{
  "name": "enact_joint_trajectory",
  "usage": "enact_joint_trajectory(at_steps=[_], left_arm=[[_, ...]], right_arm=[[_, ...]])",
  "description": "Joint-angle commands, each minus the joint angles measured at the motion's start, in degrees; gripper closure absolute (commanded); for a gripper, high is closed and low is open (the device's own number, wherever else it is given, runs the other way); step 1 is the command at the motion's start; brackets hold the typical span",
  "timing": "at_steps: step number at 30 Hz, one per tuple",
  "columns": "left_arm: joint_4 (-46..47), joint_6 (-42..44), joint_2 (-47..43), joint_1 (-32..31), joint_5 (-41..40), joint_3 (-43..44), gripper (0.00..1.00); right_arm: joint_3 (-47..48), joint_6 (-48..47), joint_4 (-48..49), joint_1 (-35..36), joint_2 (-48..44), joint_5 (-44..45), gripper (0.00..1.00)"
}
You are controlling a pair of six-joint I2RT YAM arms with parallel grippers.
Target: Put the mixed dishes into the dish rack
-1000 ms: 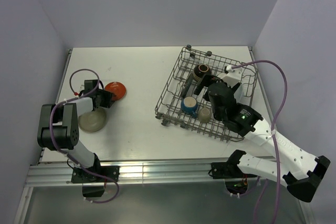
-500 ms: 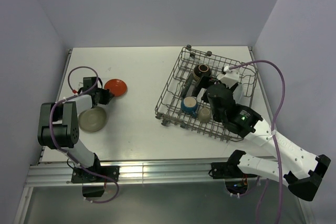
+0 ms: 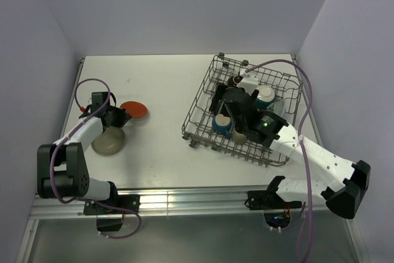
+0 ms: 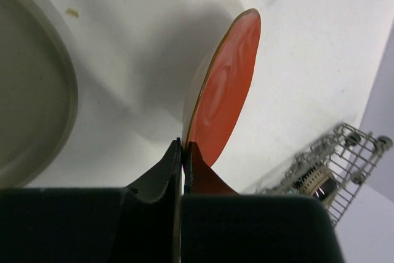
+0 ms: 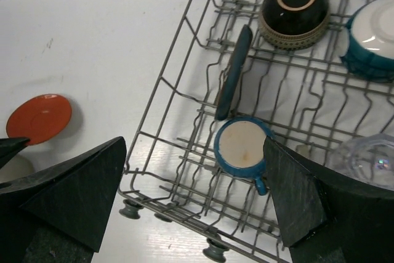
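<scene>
The left gripper (image 4: 183,152) has its fingers (image 4: 161,167) pinched almost together on the rim of the red-orange plate (image 4: 225,90). They hold the plate tilted over the bench (image 3: 166,84), where it throws a shadow; whether its far edge touches the bench cannot be told. Just beside it, on the near side, the grey-beige plate (image 3: 108,141) lies flat on the bench, well apart from the dish rack (image 3: 197,100), which sits on the right half of the bench. The right gripper (image 5: 194,146) hangs over the rack with its fingers (image 5: 74,195) spread wide. Inside the rack the dark teal plate (image 5: 234,72) stands on edge between the prongs. At the plate's near end sits an upturned teal mug (image 5: 243,146) with its cream base showing. The brown bowl (image 5: 294,4) rests towards the rack's far side, its foot ring facing up. The cream/teal bowl (image 5: 375,35) is to the right of it. The clear glass cup (image 5: 369,161) sits near the right finger, partly hidden by it.
</scene>
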Motion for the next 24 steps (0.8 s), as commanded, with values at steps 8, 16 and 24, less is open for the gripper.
enact_joint_trajectory(at_steps=[8, 16, 24], left_arm=[[-5.23, 4.73, -17.51, 0.22, 9.33, 4.43, 1.0], [5.49, 4.3, -24.91, -0.66, 24.89, 1.01, 1.0], [8.66, 0.34, -32.29, -6.36, 30.18, -3.12, 1.0]], right_arm=[[4.18, 2.02, 4.83, 0.4, 5.97, -17.15, 0.0], [3.31, 10.19, 15.19, -2.94, 10.8, -37.89, 0.0], [0.94, 15.37, 26.45, -4.26, 15.11, -51.52, 0.0]])
